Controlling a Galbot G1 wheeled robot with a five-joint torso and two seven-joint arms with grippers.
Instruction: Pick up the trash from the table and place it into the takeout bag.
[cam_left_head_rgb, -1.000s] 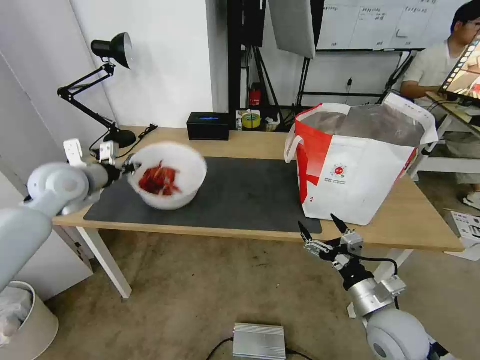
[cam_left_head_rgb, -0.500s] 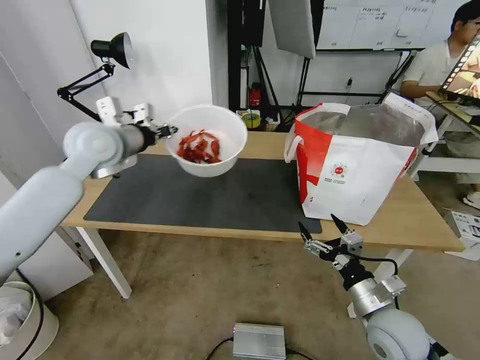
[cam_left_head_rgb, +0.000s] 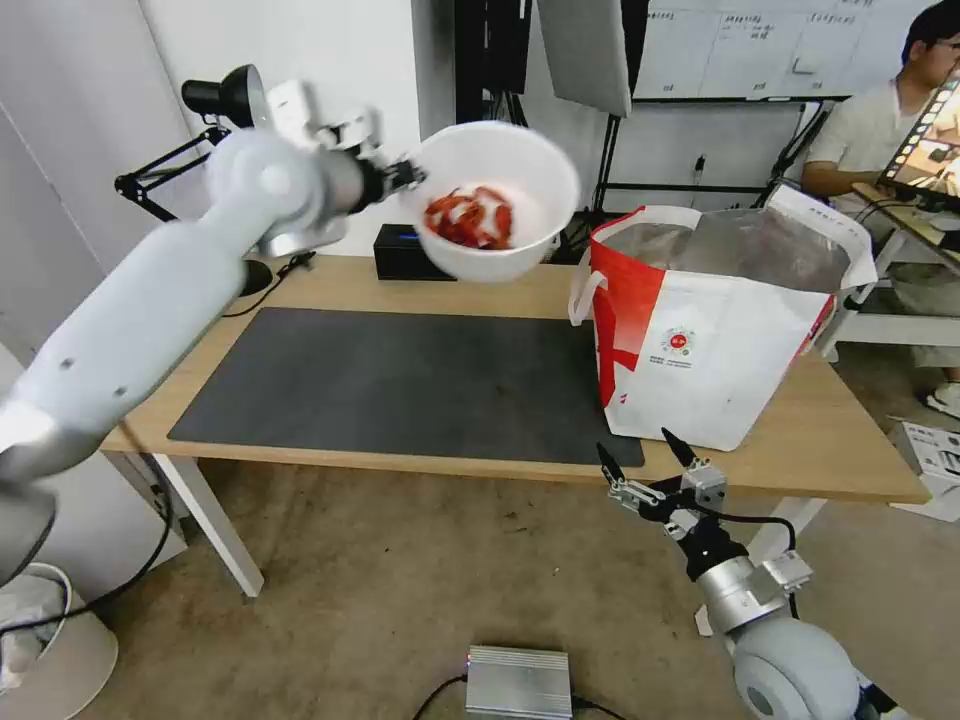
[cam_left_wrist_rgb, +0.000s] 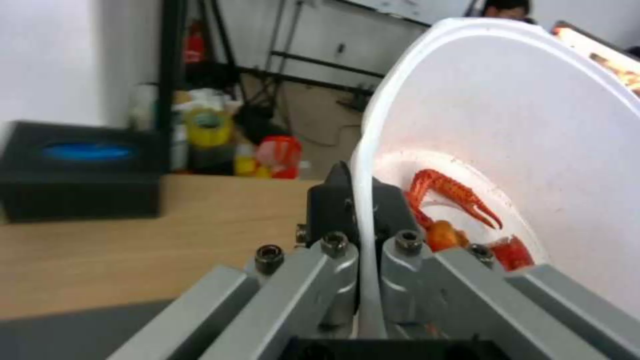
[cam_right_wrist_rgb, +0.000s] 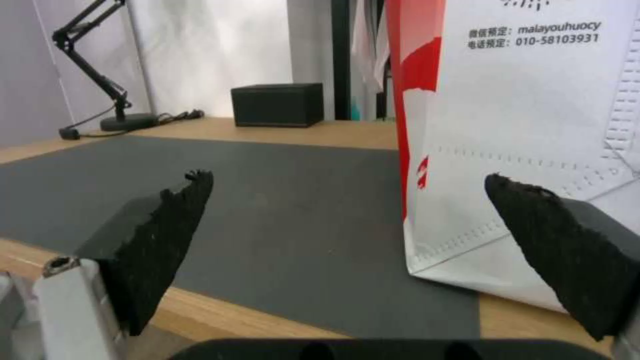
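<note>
Your left hand is up in the air above the back of the desk, its fingers pinching the rim of the white bowl, one inside and one outside the wall. The bowl hangs clear of the desk, well above the dark grey mat, tilted so that its opening faces the head camera. It sits left of the takeout bag, with a gap between its rim and the bag's red side panel.

The mat beneath is bare, so you have open room across the desk's middle. At the back edge stand the black box and the base of the desk lamp, both below and to the left of the bowl. The bag stands on the right part of the desk, its near corner resting on the mat's right end, mouth open upward and foil lining showing.

Your right hand is parked low, just off the desk's front edge below the bag's near corner, fingers spread wide with nothing between them.

The bowl is round, white and smooth-walled, with red shellfish shells heaped at the bottom; a claw is plain in the left wrist view.
</note>
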